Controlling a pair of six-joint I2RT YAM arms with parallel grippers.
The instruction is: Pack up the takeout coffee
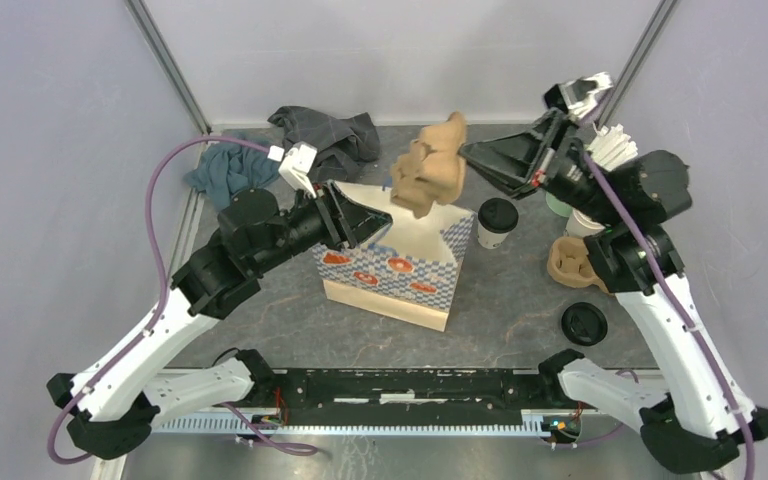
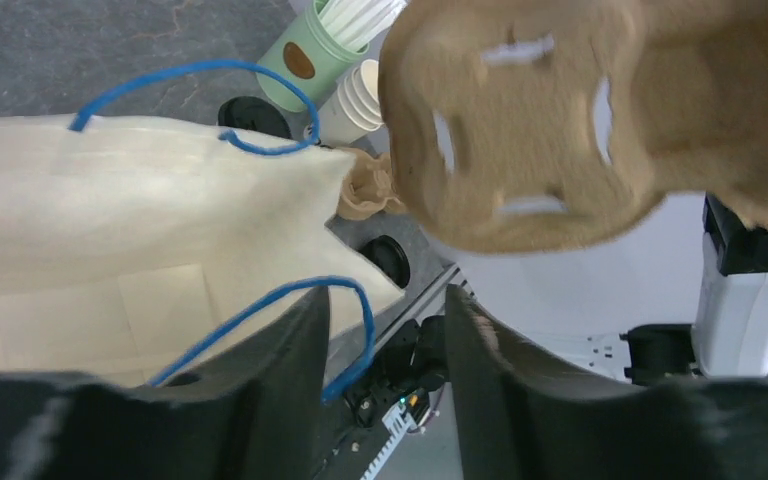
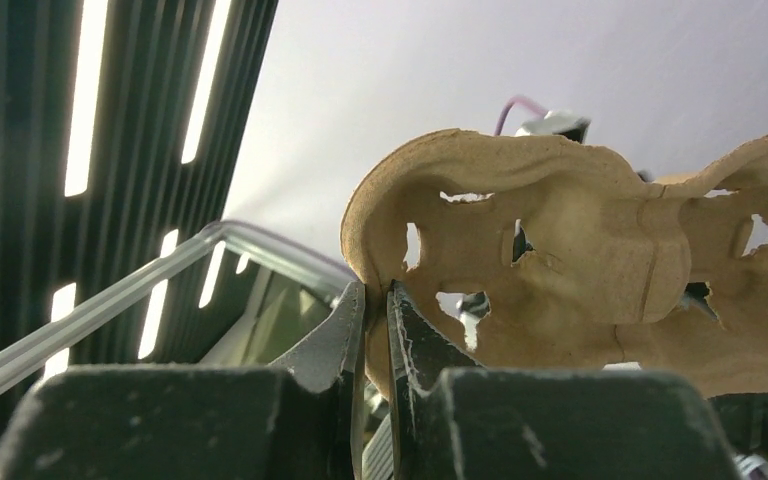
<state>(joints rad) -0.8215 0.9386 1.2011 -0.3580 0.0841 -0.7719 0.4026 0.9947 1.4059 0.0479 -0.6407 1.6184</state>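
The takeout coffee [image 1: 497,222], a cream cup with a black lid, stands on the table just right of the blue-patterned paper bag [image 1: 400,275]; in the left wrist view only its lid [image 2: 253,113] peeks over the bag [image 2: 110,220]. My left gripper [image 1: 358,216] [image 2: 388,300] is open at the bag's left rim, with a blue handle [image 2: 360,300] looping beside one finger. My right gripper [image 1: 466,153] [image 3: 377,290] is shut on the edge of a brown cardboard cup carrier [image 1: 428,170] [image 2: 520,120] [image 3: 560,270], held in the air over the bag's opening.
A second brown carrier [image 1: 567,262] and a loose black lid [image 1: 585,324] lie at the right. A mint-green cup of straws [image 2: 325,55] and a stack of lidless cups [image 2: 360,95] stand behind them. Crumpled cloths [image 1: 325,135] lie at the back left.
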